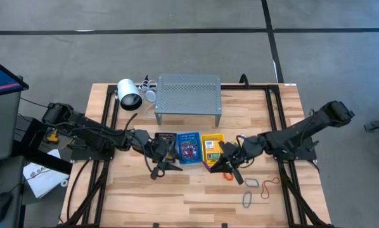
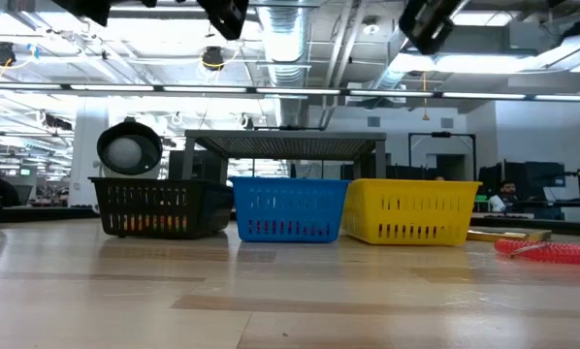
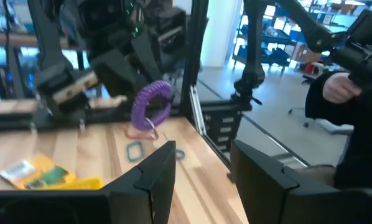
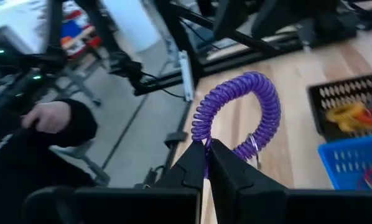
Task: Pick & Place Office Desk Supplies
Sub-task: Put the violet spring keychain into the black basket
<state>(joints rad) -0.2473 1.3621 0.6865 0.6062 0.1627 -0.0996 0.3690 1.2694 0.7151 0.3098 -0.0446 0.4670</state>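
Note:
Three small baskets stand in a row mid-table: black (image 1: pixel 166 142), blue (image 1: pixel 189 147) and yellow (image 1: pixel 212 145), each with small supplies inside. My right gripper (image 1: pixel 229 166) hovers just near of the yellow basket, shut on a purple coiled loop (image 4: pixel 236 112). My left gripper (image 3: pixel 204 174) hangs level near the black basket (image 1: pixel 159 166), open with nothing between its fingers. It faces the purple loop (image 3: pixel 152 102). More loops lie on the wood at the near right: orange (image 1: pixel 229 177), blue (image 1: pixel 251 184), grey (image 1: pixel 248 200) and red (image 1: pixel 269 189). My right gripper pinches one stretch of the purple loop's coil (image 4: pixel 201 144) between its two shut fingers. The rest of the loop arches out beyond the fingertips, clear of the table. A small metal ring (image 4: pixel 254 148) dangles from the coil.
A grey perforated shelf (image 1: pixel 188 95) and a white cylinder with a dark end (image 1: pixel 130 95) stand at the far side. A red coil (image 2: pixel 547 252) lies right of the yellow basket (image 2: pixel 411 211). A person's hand (image 3: pixel 340 87) shows beyond the table's edge.

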